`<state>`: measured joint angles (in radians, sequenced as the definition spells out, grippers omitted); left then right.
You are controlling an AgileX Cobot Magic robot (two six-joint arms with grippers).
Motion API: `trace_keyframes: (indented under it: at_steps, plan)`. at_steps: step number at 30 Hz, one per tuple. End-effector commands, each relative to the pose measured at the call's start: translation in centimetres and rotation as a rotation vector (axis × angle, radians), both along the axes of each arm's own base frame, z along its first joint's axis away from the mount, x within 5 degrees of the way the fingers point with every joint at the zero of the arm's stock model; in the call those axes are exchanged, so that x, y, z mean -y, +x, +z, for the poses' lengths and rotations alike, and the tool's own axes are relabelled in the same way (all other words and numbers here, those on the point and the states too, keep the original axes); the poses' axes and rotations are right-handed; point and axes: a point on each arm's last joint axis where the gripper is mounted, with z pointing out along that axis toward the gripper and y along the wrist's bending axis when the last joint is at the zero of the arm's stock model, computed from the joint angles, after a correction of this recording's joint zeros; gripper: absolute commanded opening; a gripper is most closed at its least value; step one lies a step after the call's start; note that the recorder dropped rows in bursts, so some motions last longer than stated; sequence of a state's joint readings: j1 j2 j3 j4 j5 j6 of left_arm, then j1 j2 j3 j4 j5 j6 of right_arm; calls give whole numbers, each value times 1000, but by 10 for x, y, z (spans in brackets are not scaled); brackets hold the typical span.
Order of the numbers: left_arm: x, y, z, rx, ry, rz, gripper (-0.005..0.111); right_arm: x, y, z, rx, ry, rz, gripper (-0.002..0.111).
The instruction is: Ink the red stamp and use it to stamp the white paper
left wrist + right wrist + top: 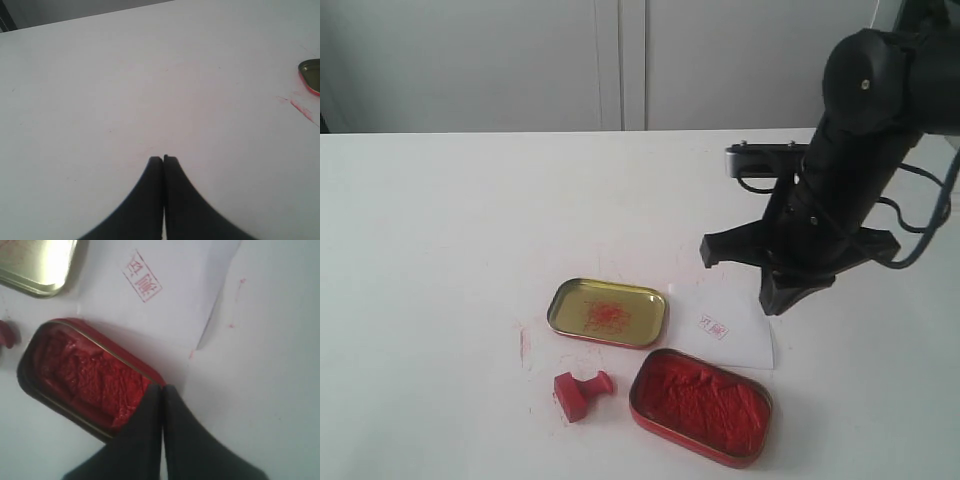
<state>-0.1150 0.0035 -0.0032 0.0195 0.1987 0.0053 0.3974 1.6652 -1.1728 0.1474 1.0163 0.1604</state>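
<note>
The red stamp (582, 392) lies on its side on the table, left of the ink tin; only its edge (7, 334) shows in the right wrist view. The white paper (725, 325) (170, 295) lies flat behind the tin and bears a small red rectangular imprint (712, 327) (142, 282). My right gripper (775, 298) (162, 386) hangs shut and empty above the paper's right side, near the tin's end. My left gripper (163, 158) is shut over bare tabletop, holds nothing, and is out of the exterior view.
An open red tin of ink paste (700, 405) (85, 375) sits at the front. Its gold lid (607, 312) (35, 265) (311, 75) lies inside-up behind the stamp. Red smears (524, 345) (300, 106) mark the table left of the lid.
</note>
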Motion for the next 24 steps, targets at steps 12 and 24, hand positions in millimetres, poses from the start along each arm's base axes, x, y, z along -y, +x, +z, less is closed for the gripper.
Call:
trace_keyframes:
  at_steps: [12, 24]
  plan:
    - [0, 0, -1, 4, -1, 2, 0, 63, -22, 12, 57, -12, -161, 0]
    - [0, 0, -1, 4, -1, 2, 0, 98, -52, 27, 113, -33, -204, 0]
